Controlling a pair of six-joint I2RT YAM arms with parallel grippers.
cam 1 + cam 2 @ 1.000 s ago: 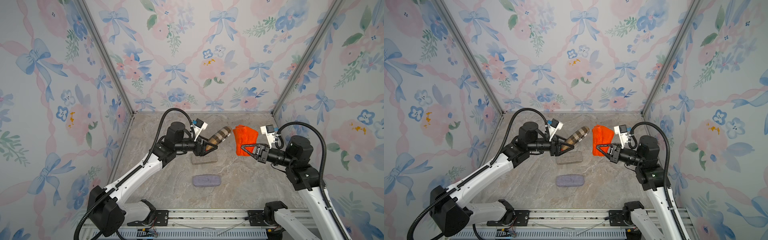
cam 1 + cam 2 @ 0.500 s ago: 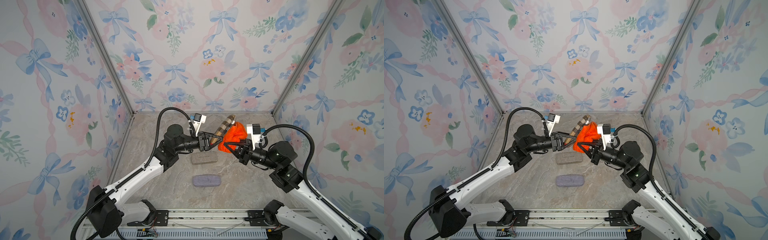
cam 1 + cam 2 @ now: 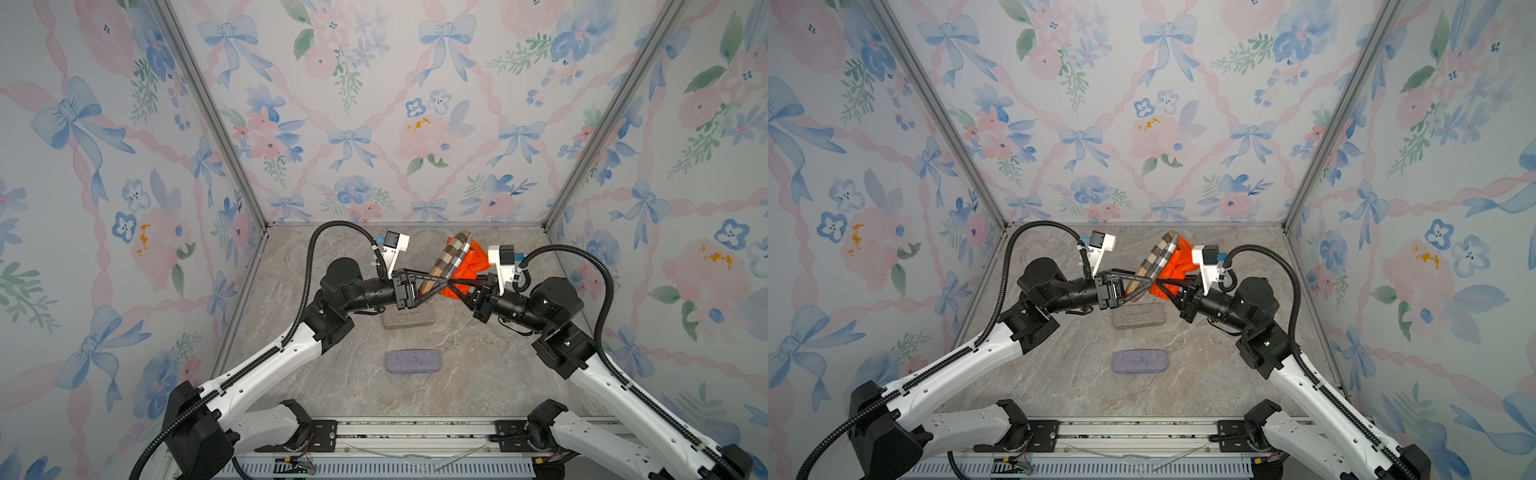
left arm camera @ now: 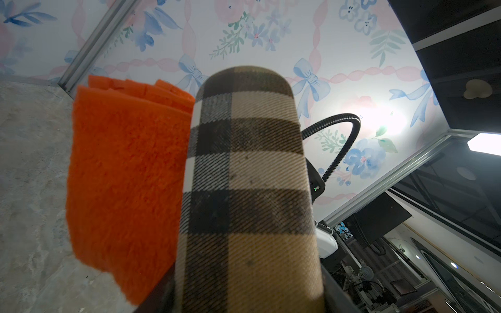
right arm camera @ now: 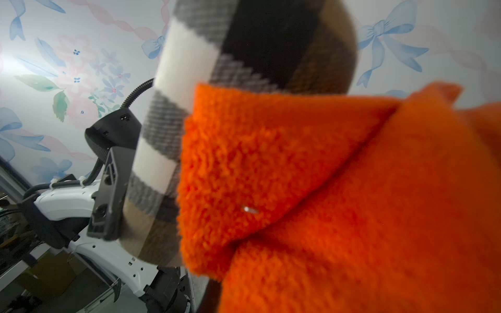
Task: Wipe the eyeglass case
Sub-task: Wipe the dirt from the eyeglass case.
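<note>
A tan, black and white plaid eyeglass case (image 3: 451, 259) (image 3: 1158, 259) is held up above the table, tilted steeply. My left gripper (image 3: 440, 286) (image 3: 1144, 286) is shut on its lower end. In the left wrist view the case (image 4: 249, 189) fills the middle. My right gripper (image 3: 456, 286) (image 3: 1161, 286) is shut on a folded orange cloth (image 3: 469, 268) (image 3: 1177, 272). The cloth (image 5: 325, 189) lies against the case's (image 5: 189, 81) side and hides the right jaws. One of the left fingers (image 5: 108, 195) presses on the case's edge.
Two more cases lie on the marble table (image 3: 478, 374): a grey-beige one (image 3: 409, 320) under the raised grippers and a lilac-grey one (image 3: 412, 362) nearer the front. Floral walls close in the left, right and back sides.
The right arm swung left with the orange cloth until it met the plaid case. The left arm tipped the case more upright and shifted it right.
</note>
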